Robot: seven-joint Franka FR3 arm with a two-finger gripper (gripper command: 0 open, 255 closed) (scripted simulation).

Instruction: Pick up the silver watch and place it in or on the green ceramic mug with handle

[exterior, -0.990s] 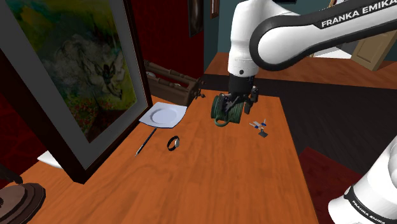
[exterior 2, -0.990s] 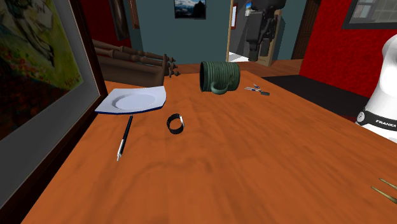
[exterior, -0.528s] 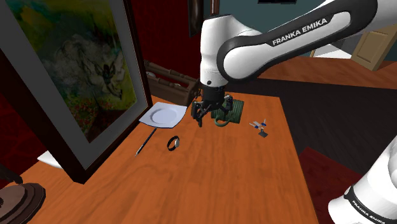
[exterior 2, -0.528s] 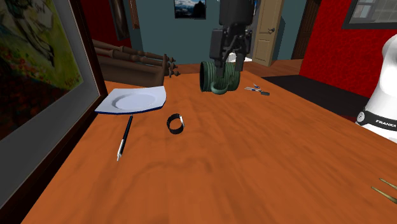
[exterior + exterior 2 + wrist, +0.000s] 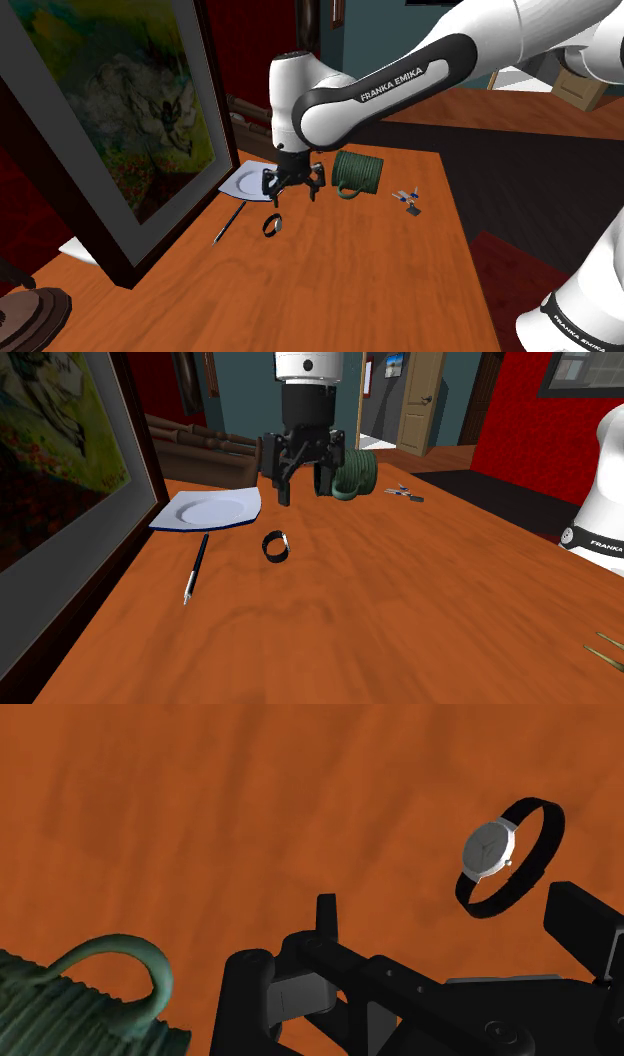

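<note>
Here the silver-faced watch [image 5: 272, 226] stands on its edge on the wooden table [image 5: 350, 280], its black band forming a closed loop. It is outside the green mug [image 5: 358, 173] and well apart from it, at the mug's 8 o'clock in the shoulder view. The mug is ribbed and lies on its side. In the second exterior view its mouth turns toward 9 o'clock, with the handle on the near side. How much of its inside is visible I cannot tell, as a finger crosses in front of the mouth.

The gripper [image 5: 292, 197] hangs above the table between the watch and the mug, and the watch is at its 7 o'clock in the shoulder view. Its black fingers [image 5: 283, 492] are spread wide and point down, with nothing between them. They touch neither the watch nor the table.

In the shoulder view a white square plate [image 5: 257, 181] sits at the watch's 12 o'clock. A dark pen [image 5: 229, 222] lies at its 9 o'clock, just beside the plate's corner. A small metal object [image 5: 407, 198], too small to name, lies at the mug's 4 o'clock. A large framed painting [image 5: 120, 100] leans along the table's edge at 9 o'clock. A dark wooden rack [image 5: 270, 128] stands on the table at its far left corner. Red and teal walls close the room, and the second exterior view shows a pale door [image 5: 420, 402] at 1 o'clock.
</note>
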